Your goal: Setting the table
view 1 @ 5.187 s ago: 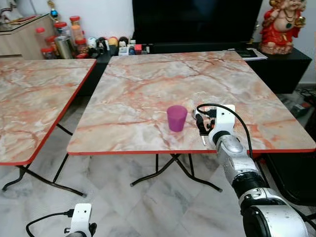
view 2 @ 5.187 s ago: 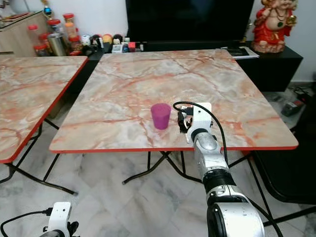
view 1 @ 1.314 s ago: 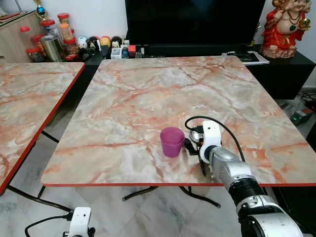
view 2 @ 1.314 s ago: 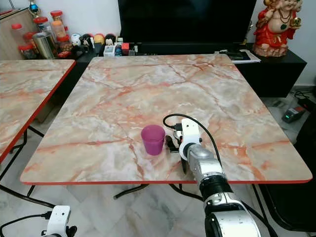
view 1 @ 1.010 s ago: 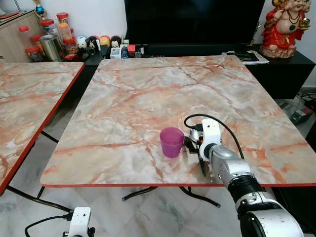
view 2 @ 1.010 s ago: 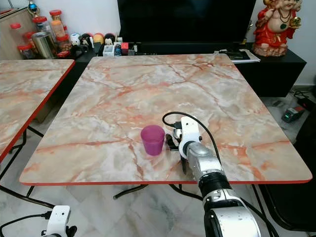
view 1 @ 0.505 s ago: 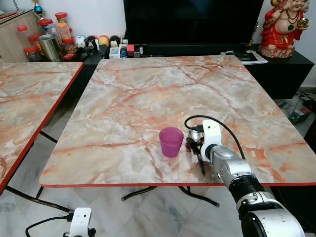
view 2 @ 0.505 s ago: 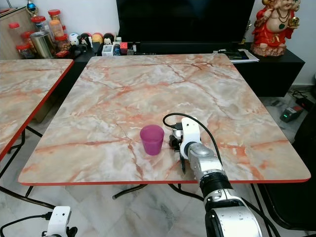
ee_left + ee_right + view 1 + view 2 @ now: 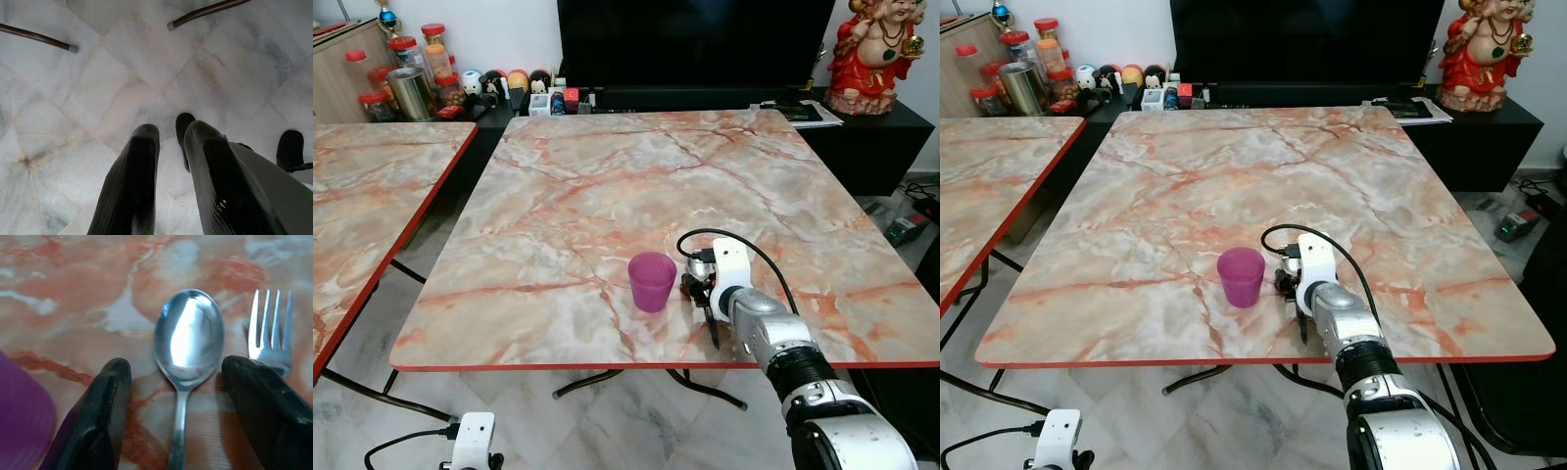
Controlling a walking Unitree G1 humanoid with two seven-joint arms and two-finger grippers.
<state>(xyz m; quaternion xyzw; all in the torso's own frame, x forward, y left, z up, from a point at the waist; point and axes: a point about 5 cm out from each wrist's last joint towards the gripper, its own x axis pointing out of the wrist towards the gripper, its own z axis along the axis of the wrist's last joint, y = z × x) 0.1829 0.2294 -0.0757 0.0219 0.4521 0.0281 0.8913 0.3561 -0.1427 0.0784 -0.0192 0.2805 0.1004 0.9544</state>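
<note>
Spoon: I see it lying flat on the marble bench, bowl up, handle running back under my right wrist camera. It sits in the gap between the two black fingers, touching neither that I can make out.
Fork: lies just beside the spoon, tines pointing the same way; its lower part is hidden behind one finger.
Purple cup: stands upright near the bench's front edge, just to the left of my right tool; its purple edge shows at the corner of the right wrist view.
Right tool: low over the bench beside the cup, fingers spread apart with the spoon between them, gripping nothing.
Right arm: reaches in over the front edge of the bench, a black cable looping over the wrist.
Left tool: hangs idle below bench height, pointing at the tiled floor; its fingers stand nearly together with a narrow gap, holding nothing.
Second bench: same marble top with red edging, to my left, well apart from the cup.
Background: a dark television behind the bench, jars on the left, a red figurine on the right.
</note>
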